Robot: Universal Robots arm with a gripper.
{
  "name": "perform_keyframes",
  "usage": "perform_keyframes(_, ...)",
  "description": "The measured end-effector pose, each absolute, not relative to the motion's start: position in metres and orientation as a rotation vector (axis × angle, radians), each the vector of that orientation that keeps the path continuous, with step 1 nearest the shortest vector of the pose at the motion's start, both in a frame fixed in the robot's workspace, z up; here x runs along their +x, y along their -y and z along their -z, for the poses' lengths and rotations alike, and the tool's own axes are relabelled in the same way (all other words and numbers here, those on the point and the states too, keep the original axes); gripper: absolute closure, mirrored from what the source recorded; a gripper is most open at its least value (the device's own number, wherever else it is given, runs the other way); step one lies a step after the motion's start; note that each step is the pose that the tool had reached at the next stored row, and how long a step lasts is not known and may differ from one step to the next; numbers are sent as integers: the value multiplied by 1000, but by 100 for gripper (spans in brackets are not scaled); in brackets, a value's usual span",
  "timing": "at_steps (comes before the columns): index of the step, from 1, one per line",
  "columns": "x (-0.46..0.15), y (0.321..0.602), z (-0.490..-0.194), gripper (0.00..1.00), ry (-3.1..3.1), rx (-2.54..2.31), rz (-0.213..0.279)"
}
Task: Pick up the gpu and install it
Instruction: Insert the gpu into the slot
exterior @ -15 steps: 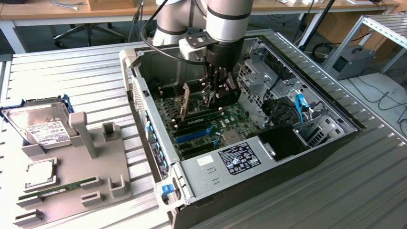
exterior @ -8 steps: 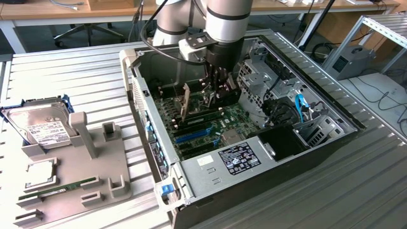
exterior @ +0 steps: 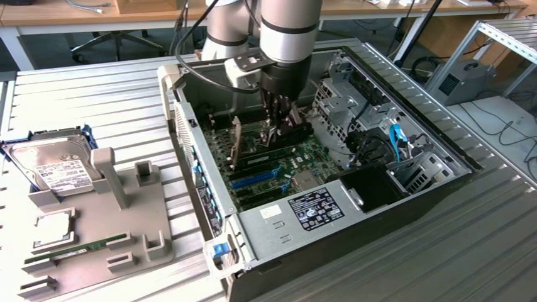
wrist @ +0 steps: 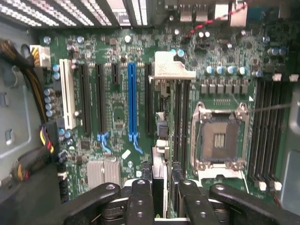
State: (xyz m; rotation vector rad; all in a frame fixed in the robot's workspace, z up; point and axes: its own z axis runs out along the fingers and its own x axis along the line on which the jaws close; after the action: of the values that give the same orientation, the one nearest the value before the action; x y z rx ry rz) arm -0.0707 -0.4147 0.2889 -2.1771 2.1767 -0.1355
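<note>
The gpu (exterior: 295, 133) hangs edge-on inside the open computer case (exterior: 251, 242), just above the green motherboard (exterior: 306, 160). My gripper (exterior: 281, 123) reaches down from the arm and is shut on the card's upper edge. In the wrist view the gpu (wrist: 171, 70) runs away from me as a thin dark strip ending in its silver bracket. It lies between my black fingers (wrist: 140, 201), over the black slots beside the blue slot (wrist: 132, 103). Whether the card touches a slot I cannot tell.
The empty CPU socket (wrist: 219, 140) and memory slots (wrist: 265, 136) lie beside the card. Cable bundles (wrist: 28, 61) run along the case wall. A drive cage (exterior: 344, 100) stands close to the arm. Outside, a grey fixture (exterior: 126, 207) carries a hard drive (exterior: 59, 167) and a memory stick (exterior: 80, 248).
</note>
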Motion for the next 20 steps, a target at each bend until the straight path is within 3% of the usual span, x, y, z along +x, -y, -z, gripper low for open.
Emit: perform_keyframes(20,-118,442,-273,74,-2181,-2182,147)
